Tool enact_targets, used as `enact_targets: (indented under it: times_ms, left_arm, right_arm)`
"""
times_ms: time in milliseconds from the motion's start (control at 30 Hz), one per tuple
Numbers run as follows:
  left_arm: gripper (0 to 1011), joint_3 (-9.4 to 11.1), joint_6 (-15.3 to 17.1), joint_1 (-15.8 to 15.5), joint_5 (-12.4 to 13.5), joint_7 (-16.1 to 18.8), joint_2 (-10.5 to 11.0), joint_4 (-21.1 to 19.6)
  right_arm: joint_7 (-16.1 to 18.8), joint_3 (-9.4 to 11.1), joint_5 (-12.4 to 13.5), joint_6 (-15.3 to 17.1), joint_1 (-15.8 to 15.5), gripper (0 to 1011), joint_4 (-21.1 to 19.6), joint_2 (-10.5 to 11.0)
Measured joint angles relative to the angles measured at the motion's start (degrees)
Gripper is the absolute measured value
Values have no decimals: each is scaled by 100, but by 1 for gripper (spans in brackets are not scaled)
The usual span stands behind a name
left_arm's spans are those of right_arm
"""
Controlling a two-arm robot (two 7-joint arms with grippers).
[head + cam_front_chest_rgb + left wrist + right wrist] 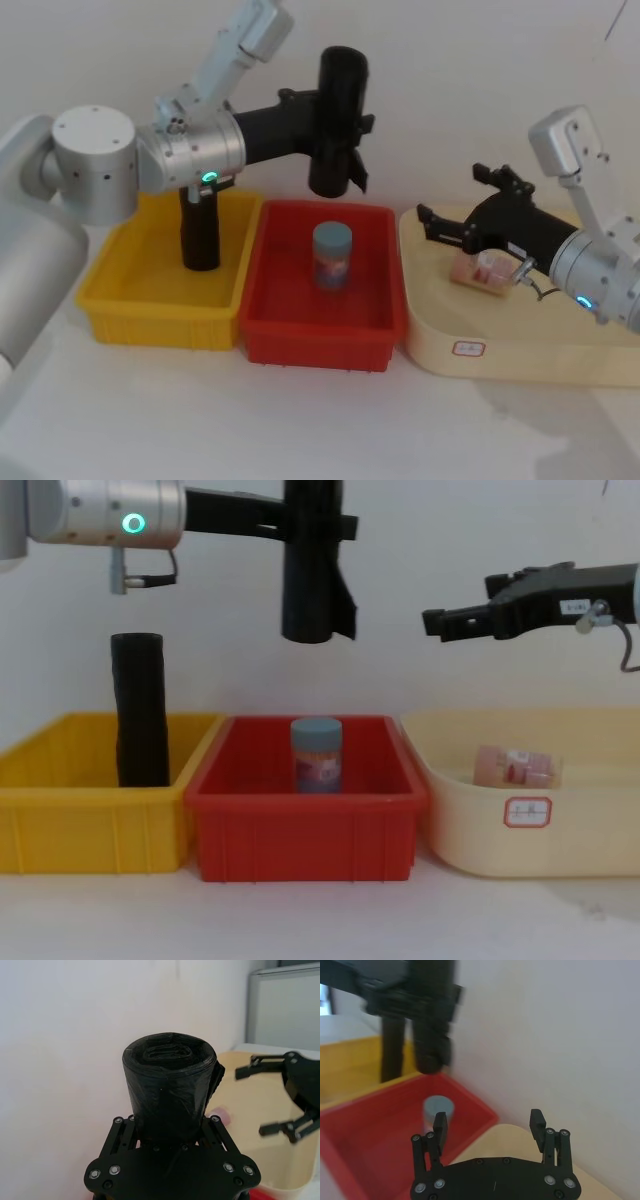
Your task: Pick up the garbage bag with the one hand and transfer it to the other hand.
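Note:
The garbage bag (342,75), a matte black roll, hangs upright in the air above the back of the red bin (262,340). My left gripper (332,128), on the arm with the green light, is shut on its middle; the left wrist view shows the roll's top end (169,1080) between the fingers. From the chest view, the roll (310,590) hangs well above the bins. My right gripper (452,195), on the blue-lit arm, hovers open over the cream tray (440,340), fingers pointing toward the roll with a gap between them. Nothing sits between its fingers (440,1125).
A second black roll (200,230) stands upright in the yellow bin (120,305). A blue-lidded jar (332,255) stands in the red bin under the held roll. A pink-lidded jar (485,270) lies on its side in the cream tray beneath the right gripper.

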Motion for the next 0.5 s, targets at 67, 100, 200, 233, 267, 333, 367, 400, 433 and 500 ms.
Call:
enact_targets:
  times_ms: [67, 100, 200, 233, 267, 333, 367, 400, 433, 500]
  left_arm:
    - [448, 48, -128, -91, -7, -142, -61, 154]
    - [448, 73, -185, -137, -10, -179, -88, 234]
    - [448, 177, -405, -327, -18, -413, -221, 572]
    - [448, 223, -523, -412, -22, -525, -280, 723]
    - [448, 242, -570, -448, -23, -569, -303, 791]
    - [448, 278, -657, -518, -25, -649, -351, 917]
    - [448, 311, -730, -580, -28, -720, -396, 1024]
    - [448, 325, -765, -607, -29, -754, -413, 1074]
    - [448, 337, -793, -628, -29, -780, -426, 1113]
    - [448, 380, -885, -703, -32, -864, -479, 1243]
  right_arm:
    - [191, -28, 107, -21, 25, 1001, 21, 24]
    - [191, -28, 107, -21, 25, 1001, 21, 24]
    - [478, -38, 316, -27, 54, 1000, 53, 53]
    - [527, -35, 358, -27, 57, 1001, 60, 60]
    - [572, -32, 400, -25, 57, 1000, 64, 63]
    - [707, -7, 540, -14, 57, 1000, 74, 70]
    - [744, 3, 581, -9, 57, 1000, 76, 72]
    - [778, 20, 622, -4, 57, 1001, 81, 73]
    - [807, 30, 661, 1, 57, 1001, 84, 74]
    - [894, 87, 817, 34, 50, 1001, 98, 74]
